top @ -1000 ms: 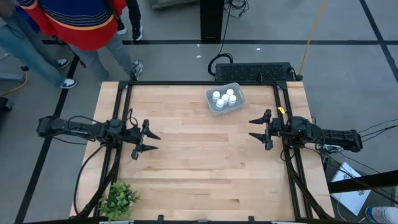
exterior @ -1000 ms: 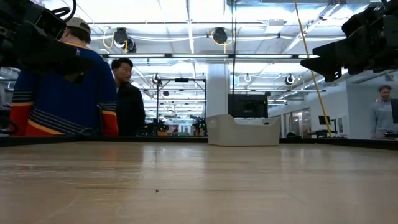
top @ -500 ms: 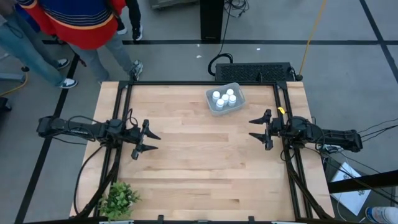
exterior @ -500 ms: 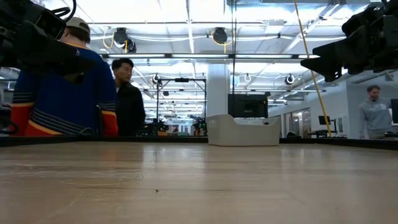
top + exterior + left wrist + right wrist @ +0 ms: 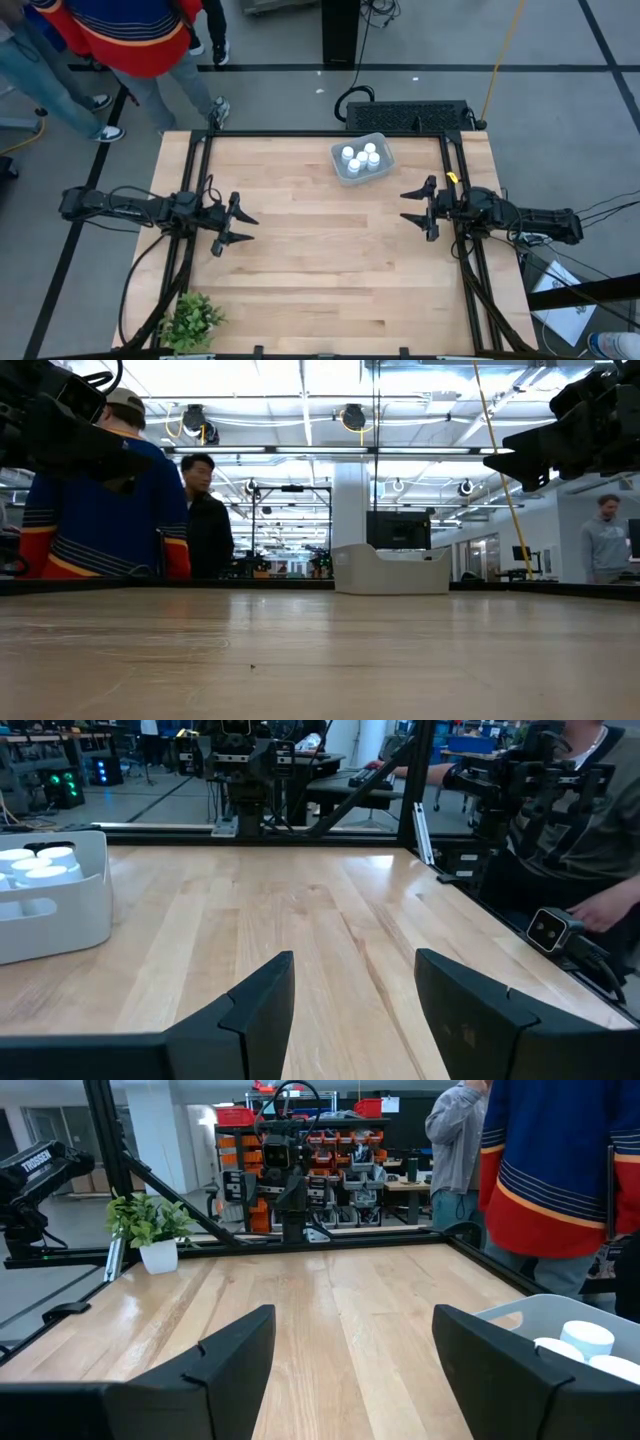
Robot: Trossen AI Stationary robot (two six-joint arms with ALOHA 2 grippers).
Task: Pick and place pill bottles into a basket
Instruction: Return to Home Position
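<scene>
Over to the left edge of the desk [image 5: 320, 260] now: left tool [image 5: 254, 229], raised above the boards just inside the black side rail, fingers spread wide, gripping nothing, pointing inward. Opposite, at the right edge: right tool [image 5: 402, 206], likewise spread wide and empty, facing the left one and well apart from it. Between the two, a broad run of open wood, generous room for moving. Up near the far edge, a little right of centre: the basket [image 5: 386, 152], turned slightly askew, sitting flat on the wood close to the far rail. Inside it, the pill bottles [image 5: 361, 158], upright, white caps bunched close together, five by the count from above. From desk height, only the basket's pale wall on show, bottles hidden behind it. From the left wrist, several caps peeking over the basket's rim. Just beyond the far edge, a black rectangular box [image 5: 405, 115], near the basket but off the boards. Down at the near left corner, a small green plant [image 5: 190, 320], close to the left arm's rail, well clear of both tools. Past the far left corner, people [image 5: 130, 40] standing on the floor, off the desk.
</scene>
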